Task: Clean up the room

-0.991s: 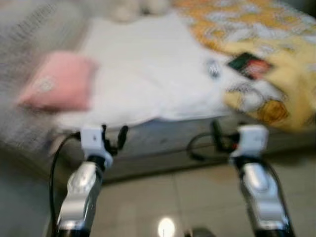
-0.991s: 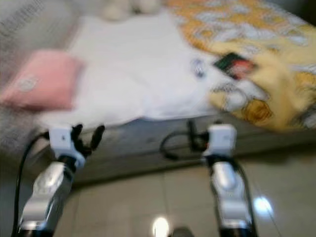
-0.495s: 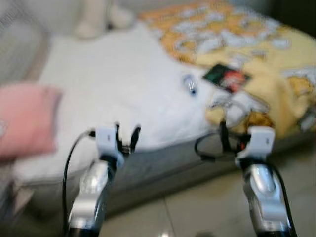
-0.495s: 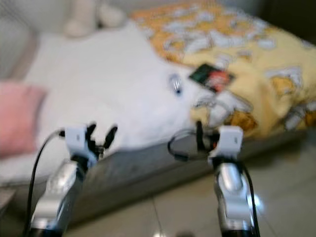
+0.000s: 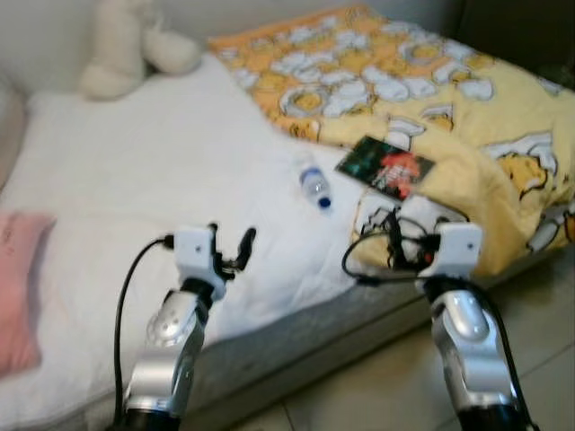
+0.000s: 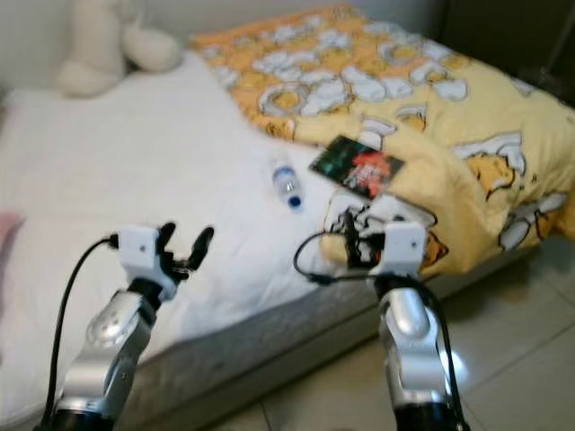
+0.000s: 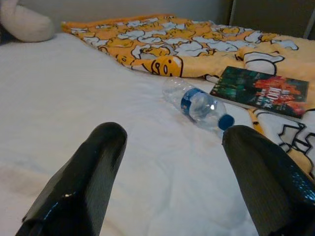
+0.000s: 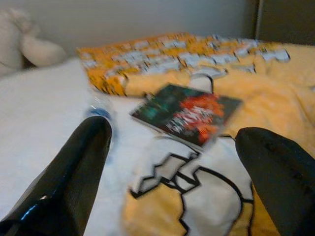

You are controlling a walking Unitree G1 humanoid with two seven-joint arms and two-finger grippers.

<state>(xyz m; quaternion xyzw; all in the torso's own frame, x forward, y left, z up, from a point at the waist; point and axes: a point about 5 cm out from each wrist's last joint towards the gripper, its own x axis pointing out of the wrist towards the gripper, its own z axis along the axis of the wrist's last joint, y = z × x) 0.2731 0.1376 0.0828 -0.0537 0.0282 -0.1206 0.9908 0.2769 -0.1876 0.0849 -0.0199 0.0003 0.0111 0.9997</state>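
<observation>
Arms are reaching forward over the bed point(image 5: 135, 180) edge, left gripper point(image 5: 229, 250) and right gripper point(image 8: 172, 162) both holding fingers apart, while the water bottle point(image 7: 197, 103) is lying at 12 o'clock beside the book point(image 5: 386, 166) on the yellow blanket point(image 5: 467, 99).

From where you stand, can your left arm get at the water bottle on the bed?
Probably yes. The left tool is open and aimed at the water bottle, with only bare white sheet between them, though it likely needs a forward reach.
</observation>
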